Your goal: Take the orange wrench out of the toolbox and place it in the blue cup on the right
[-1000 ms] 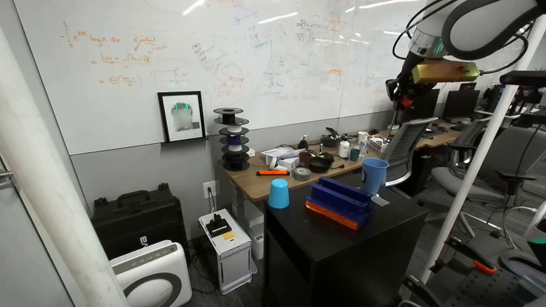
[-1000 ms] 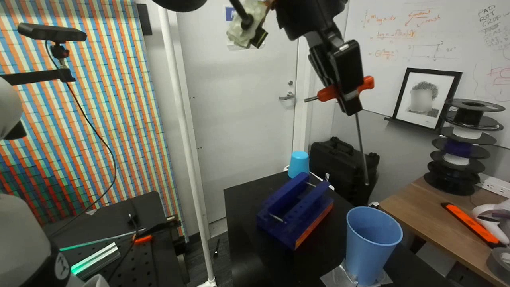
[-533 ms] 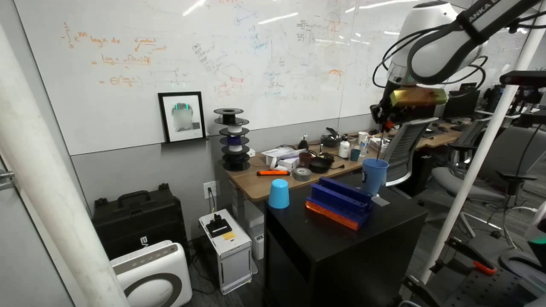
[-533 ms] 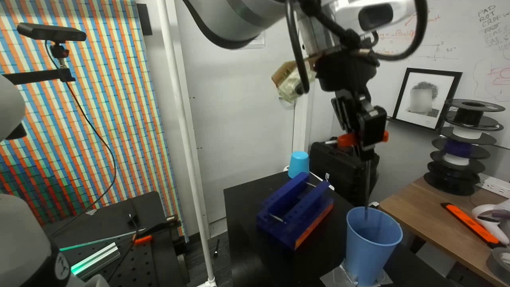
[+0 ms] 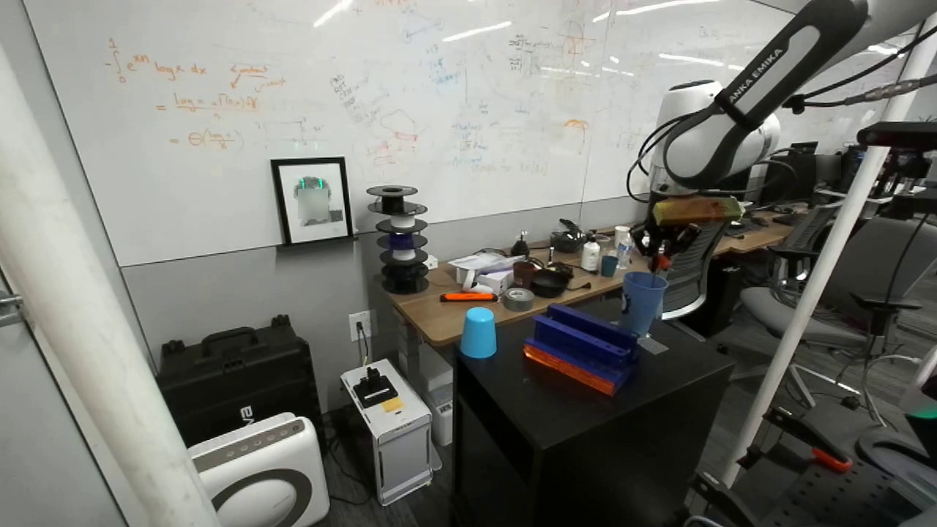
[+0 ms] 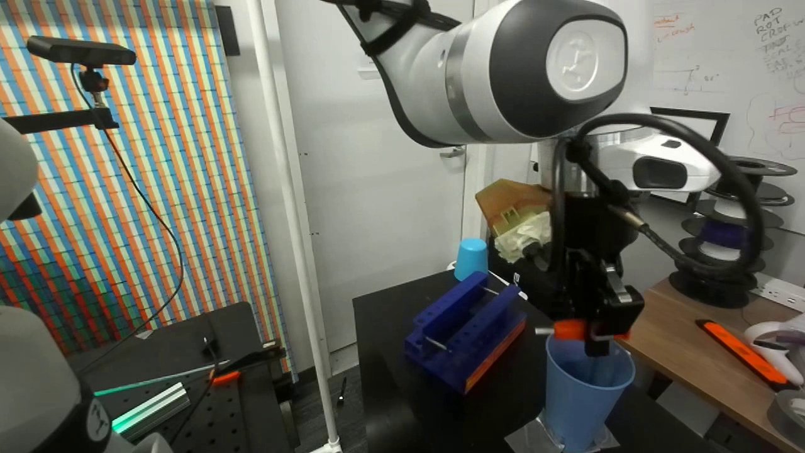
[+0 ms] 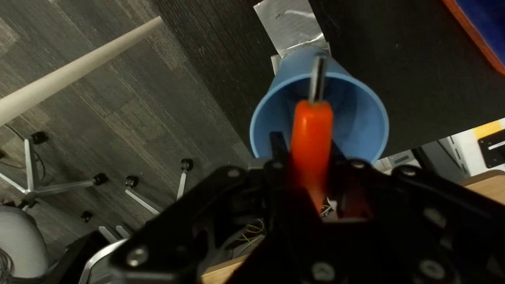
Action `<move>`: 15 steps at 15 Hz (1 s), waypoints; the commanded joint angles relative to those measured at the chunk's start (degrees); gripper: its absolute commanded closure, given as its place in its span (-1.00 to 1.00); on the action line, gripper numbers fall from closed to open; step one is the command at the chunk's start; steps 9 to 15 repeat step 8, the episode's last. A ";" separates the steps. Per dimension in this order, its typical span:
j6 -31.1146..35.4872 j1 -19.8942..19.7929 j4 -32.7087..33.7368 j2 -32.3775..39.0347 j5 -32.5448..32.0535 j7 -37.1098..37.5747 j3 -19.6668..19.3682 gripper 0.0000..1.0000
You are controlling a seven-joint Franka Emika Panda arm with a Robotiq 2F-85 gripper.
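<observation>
The orange wrench has an orange T-shaped handle with a short metal end; it shows in both exterior views [image 5: 661,261] [image 6: 568,329] and the wrist view [image 7: 312,132]. My gripper [image 6: 600,343] is shut on this handle, just over the mouth of the blue cup [image 6: 586,402]; the gripper also shows in the wrist view [image 7: 307,152]. The wrench's long shaft points down into the cup and is mostly hidden. The cup stands upright on the black cabinet, also in an exterior view [image 5: 641,307]. The blue toolbox [image 6: 468,340] with an orange edge sits beside it [image 5: 578,348].
A bright cyan cup [image 5: 479,333] stands upside down behind the toolbox on the black cabinet [image 5: 556,410]. Silver tape [image 7: 292,23] lies at the blue cup's base. A wooden desk [image 6: 685,333] with clutter stands alongside. A white pole [image 5: 783,322] rises near the cabinet.
My gripper has come down with the wrench from well above the cup to just over its rim. The wrench's shaft has gone into the cup. The toolbox and cups have not moved.
</observation>
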 commanded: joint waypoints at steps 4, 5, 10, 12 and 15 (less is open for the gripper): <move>-23.34 1.20 2.85 -13.25 21.93 -26.63 -0.41 -0.61; -27.80 1.27 2.57 -16.13 23.47 -30.38 -1.05 -0.79; -40.80 1.08 0.76 -25.26 25.88 -41.30 -4.45 -1.00; -40.80 1.08 0.76 -25.26 25.88 -41.30 -4.45 -1.00; -40.80 1.08 0.76 -25.26 25.88 -41.30 -4.45 -1.00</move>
